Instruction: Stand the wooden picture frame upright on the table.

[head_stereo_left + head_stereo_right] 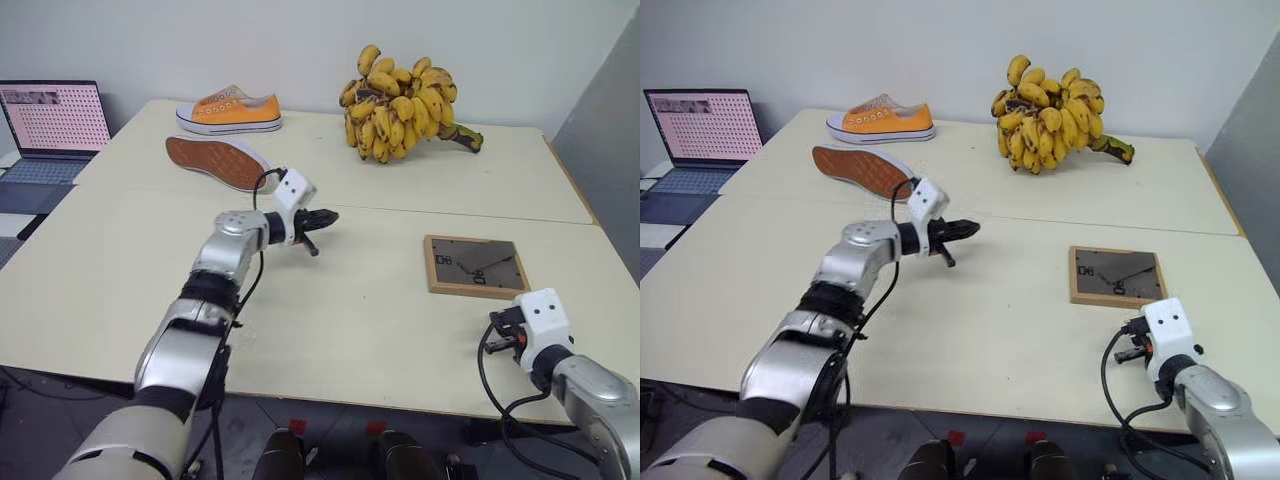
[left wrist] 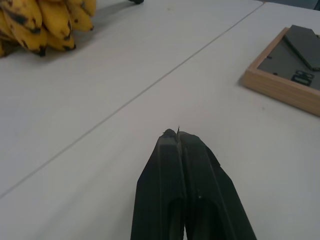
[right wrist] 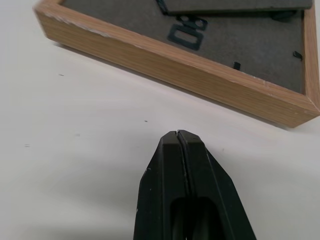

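The wooden picture frame [image 1: 476, 266] lies flat, face down on the right part of the table [image 1: 340, 320], its dark grey backing and easel stand facing up. My right gripper [image 3: 177, 134] is shut and empty, hovering just short of the frame's [image 3: 170, 62] near wooden edge. My left gripper [image 1: 328, 216] is shut and empty too, held above the middle of the table near the seam, pointing right toward the frame [image 2: 282, 82], well apart from it.
A big bunch of bananas [image 1: 405, 105] sits at the back centre. An orange sneaker [image 1: 230, 111] stands at the back left, with a second shoe [image 1: 215, 160] on its side, sole showing, in front of it. A laptop [image 1: 52, 130] sits off the table's left.
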